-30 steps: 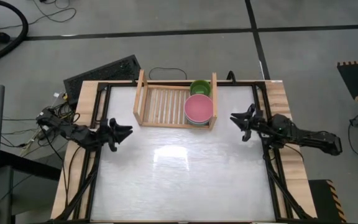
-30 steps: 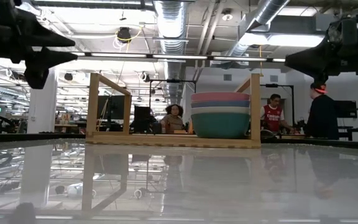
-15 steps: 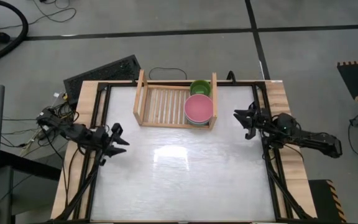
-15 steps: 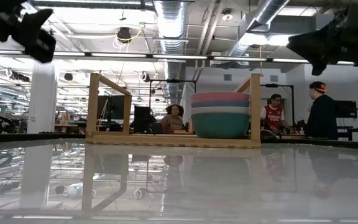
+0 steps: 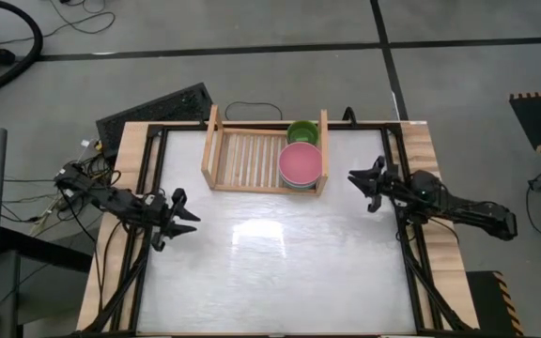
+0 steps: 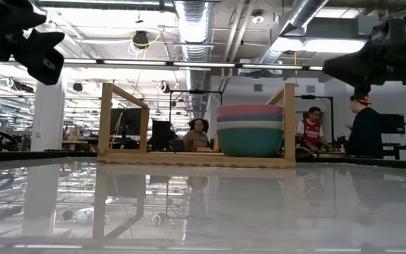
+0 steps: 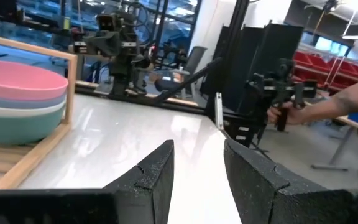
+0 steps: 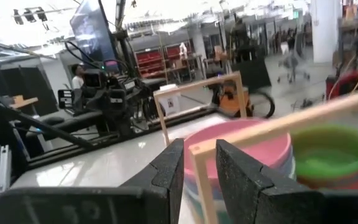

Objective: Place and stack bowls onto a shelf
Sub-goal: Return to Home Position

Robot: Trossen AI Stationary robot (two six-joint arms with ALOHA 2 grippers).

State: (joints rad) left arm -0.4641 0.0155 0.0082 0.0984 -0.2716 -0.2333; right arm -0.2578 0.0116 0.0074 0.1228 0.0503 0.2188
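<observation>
The wooden shelf (image 5: 216,150) stands at the table's far edge. At its right end sits a stack of bowls with a pink bowl (image 5: 301,163) on top; in the low view the stack (image 6: 250,130) shows pink over bluish, cream and teal. Behind it a lime green bowl (image 5: 302,132) tops a second stack. My left gripper (image 5: 188,212) hovers open over the table's left side, just left of the shelf and nearer the front. My right gripper (image 5: 353,180) hovers open just right of the shelf's right wall. Both are empty.
The shelf's left and middle slats (image 5: 245,158) are bare. A large black panel (image 5: 154,107) lies beyond the table's far left corner. Dark frame rails (image 5: 411,253) run along both table sides. People (image 6: 310,130) stand in the room behind, and a forearm (image 7: 353,102) shows there.
My left gripper has drawn back a little toward the table's near-left and turned clearly, staying open. My right gripper pulled back toward the right edge, then returned to about where it was. The bowls and shelf have not moved.
</observation>
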